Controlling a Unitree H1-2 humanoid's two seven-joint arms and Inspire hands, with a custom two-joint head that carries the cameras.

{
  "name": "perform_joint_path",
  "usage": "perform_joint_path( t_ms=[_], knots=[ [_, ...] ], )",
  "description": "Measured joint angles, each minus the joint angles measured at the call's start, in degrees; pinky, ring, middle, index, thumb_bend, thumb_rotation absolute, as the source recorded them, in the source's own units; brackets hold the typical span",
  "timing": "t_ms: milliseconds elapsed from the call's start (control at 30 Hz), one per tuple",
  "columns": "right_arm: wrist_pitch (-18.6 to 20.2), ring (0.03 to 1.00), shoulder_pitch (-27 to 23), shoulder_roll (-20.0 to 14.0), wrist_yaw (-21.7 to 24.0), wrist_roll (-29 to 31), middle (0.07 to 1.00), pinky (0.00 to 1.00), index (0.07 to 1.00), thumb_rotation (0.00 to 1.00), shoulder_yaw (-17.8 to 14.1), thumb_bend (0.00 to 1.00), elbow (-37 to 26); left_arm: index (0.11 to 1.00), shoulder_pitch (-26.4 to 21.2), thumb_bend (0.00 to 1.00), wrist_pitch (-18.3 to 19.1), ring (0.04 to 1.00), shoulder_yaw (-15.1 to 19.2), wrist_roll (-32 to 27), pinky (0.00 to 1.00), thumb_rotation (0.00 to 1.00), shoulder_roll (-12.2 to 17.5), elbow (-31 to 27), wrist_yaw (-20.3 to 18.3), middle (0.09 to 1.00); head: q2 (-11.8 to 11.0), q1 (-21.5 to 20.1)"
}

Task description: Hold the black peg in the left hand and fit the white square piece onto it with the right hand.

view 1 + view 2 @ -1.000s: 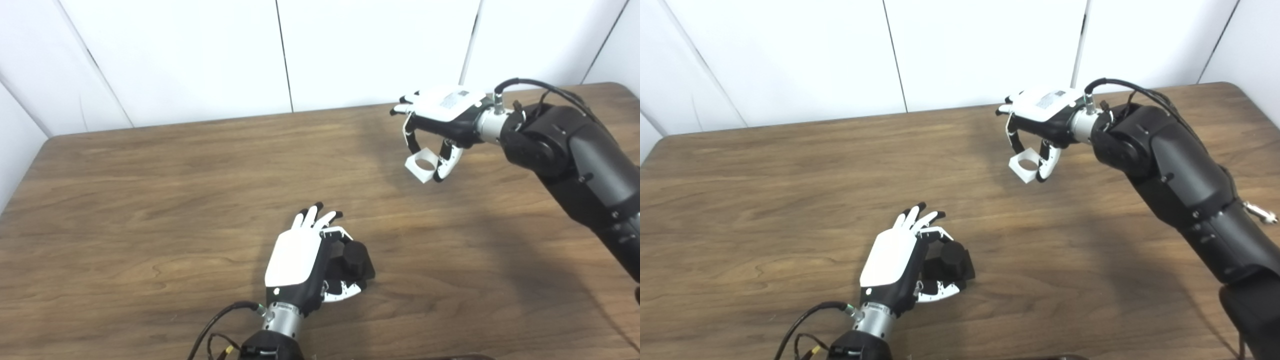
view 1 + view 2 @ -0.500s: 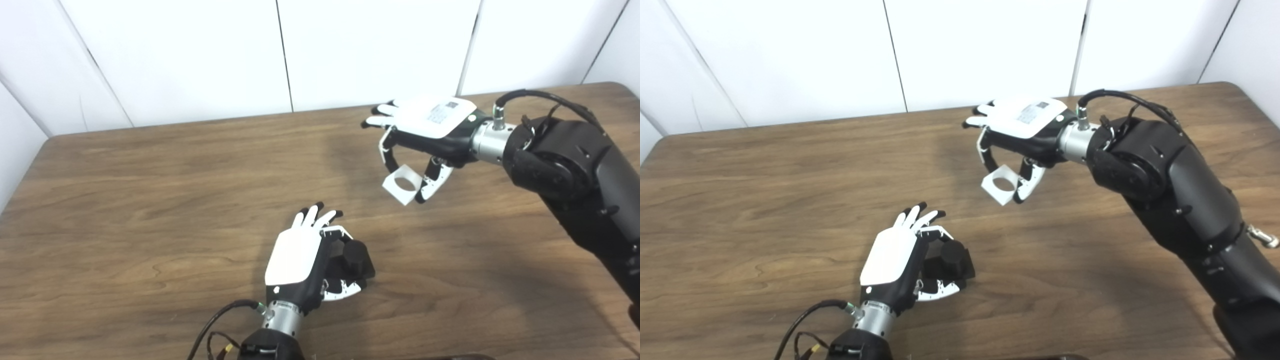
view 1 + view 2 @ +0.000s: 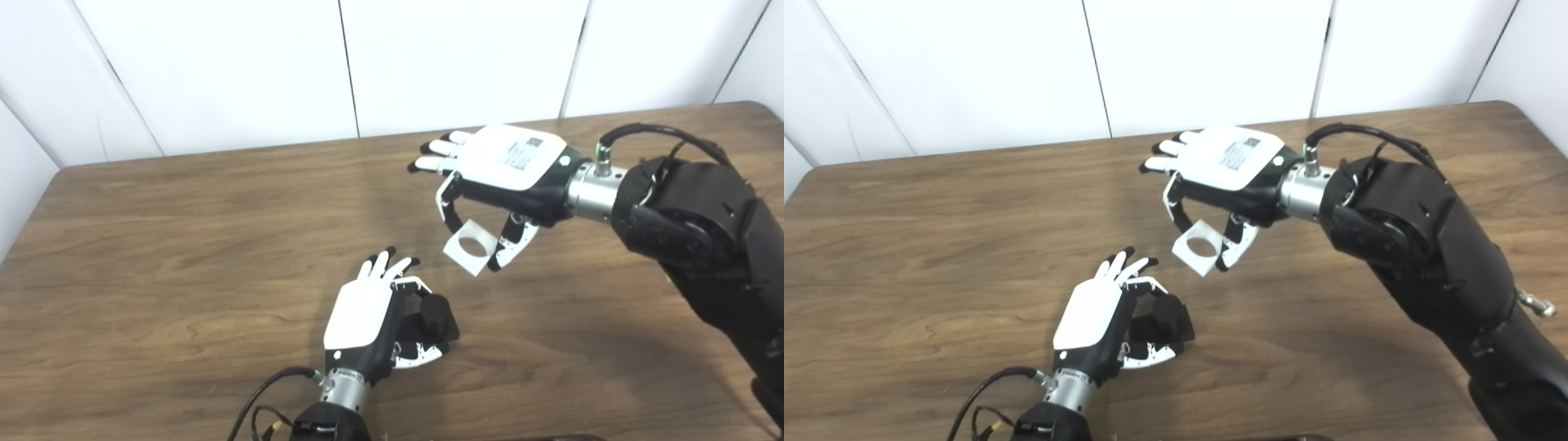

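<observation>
Right hand (image 3: 502,177) has the white piece (image 3: 469,247) pinched between thumb and one finger, the other fingers splayed out toward the far left. Over the last second I've swung that arm in from the far right side of the surface (image 3: 153,257), so the piece now hangs above the wood just up and to the right of the left hand (image 3: 367,318), close but not touching. A second ago it was well apart from it. The left hand hasn't budged in that time: parked near my edge, back plate up, fingers curled around the black peg (image 3: 436,311).

So I'd call the carry mostly done, and what's left is the fiddly bit: lining the hole up over the peg and pushing down. Peg looks roughly upright with its round top facing the camera, but the lower part is tucked into the hand so I can't say how square it sits.

Stuff-wise: the piece is a flat white square, looks like matte plastic, with a big round hole through the middle; I can see wood grain through it. It's tilted a bit in the grip. The peg is a stubby matte black cylinder on what looks like a dark blocky base. Both look rigid, so I'm guessing little forgiveness if I come in crooked. Surface is brown wood-grain laminate, slightly glossy.
</observation>
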Motion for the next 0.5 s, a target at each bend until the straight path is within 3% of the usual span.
perform_joint_path(
  t_ms=[500],
  knots=[
    [0.2,1.0,1.7,3.0,1.6,0.0,0.96,1.0,0.492,0.14,1.0,0.52,-1.3,0.486,-0.6,0.52,-0.2,1.0,0.1,0.0,1.0,0.08,0.2,0.0,-1.0,0.896,0.4,0.3]
  ],
)
